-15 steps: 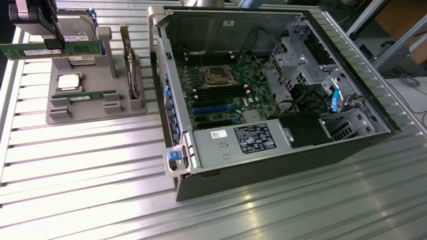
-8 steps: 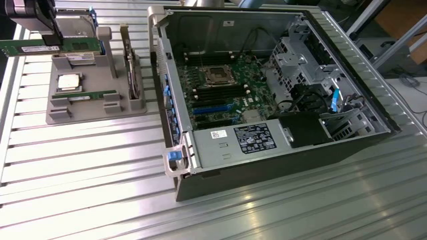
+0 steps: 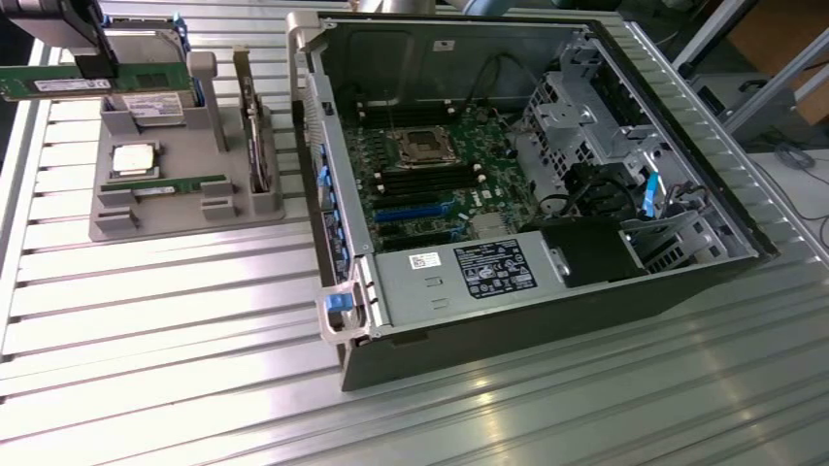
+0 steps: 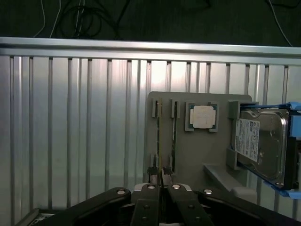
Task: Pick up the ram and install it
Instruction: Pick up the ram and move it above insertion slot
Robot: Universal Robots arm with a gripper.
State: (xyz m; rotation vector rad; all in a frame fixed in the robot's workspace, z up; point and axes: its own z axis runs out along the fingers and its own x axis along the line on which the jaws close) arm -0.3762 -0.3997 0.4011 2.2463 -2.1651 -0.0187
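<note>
- Exterior view: the fingers point(image 3: 93, 58) are clamped on the upper edge of the ram point(image 3: 149, 78), at about the middle of its length.
- The ram hangs above the grey tray point(image 3: 169, 218) and looks free of its cradle. Its long axis runs across the view, overhanging the tray's edge.
- The long black slots point(image 3: 421, 183) lie on the motherboard inside the open case point(image 3: 545, 325), well apart from the ram toward the exterior view's right. Their long axis seems roughly parallel to the ram's.
- A second ram point(image 3: 175, 184), a processor point(image 3: 134, 158) and a hard drive point(image 3: 259, 136) standing on edge remain on the tray.
- The case wall stands between the tray and the slots, so I judge the room tight there. The ribbed metal bench point(image 3: 194, 369) is level.
- Wrist view: the fingers point(image 4: 151, 197) pinch the ram point(image 4: 159, 141), which shows edge-on as a thin line running straight away from them.
- The second ram point(image 4: 174, 136) sits just beside that line on the tray point(image 4: 197, 155), with the processor point(image 4: 203, 116) and the hard drive point(image 4: 263, 146) further over.
</note>
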